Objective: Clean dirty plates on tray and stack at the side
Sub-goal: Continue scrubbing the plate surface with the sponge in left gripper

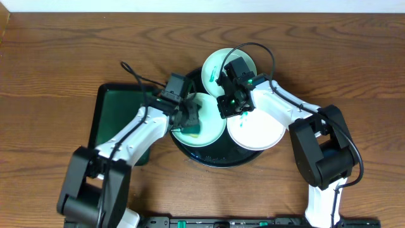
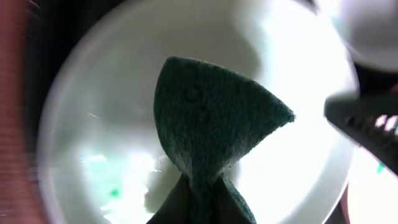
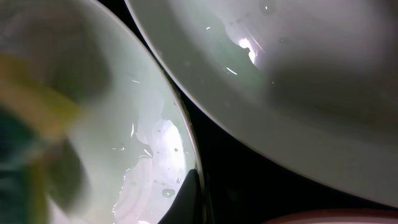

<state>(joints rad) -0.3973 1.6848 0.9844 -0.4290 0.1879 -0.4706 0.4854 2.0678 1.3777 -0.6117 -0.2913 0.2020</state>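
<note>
Working down from the big glossy black tray: it carries all three plates, so press straight down and it should not skate on the wooden table. The left-hand plate is the one you are cleaning. It lies on the tray, and it is round, shallow, pale and smooth, with glare and droplets on it. Your left gripper is clamped on a folded green scouring pad, which is coarse, fibrous and bent into a cone. Sweep the pad across the plate. Your right gripper hangs over the plate rims with one fingertip at an edge. Whether it grips anything, you cannot tell. Use it to steady the slick plate.
</note>
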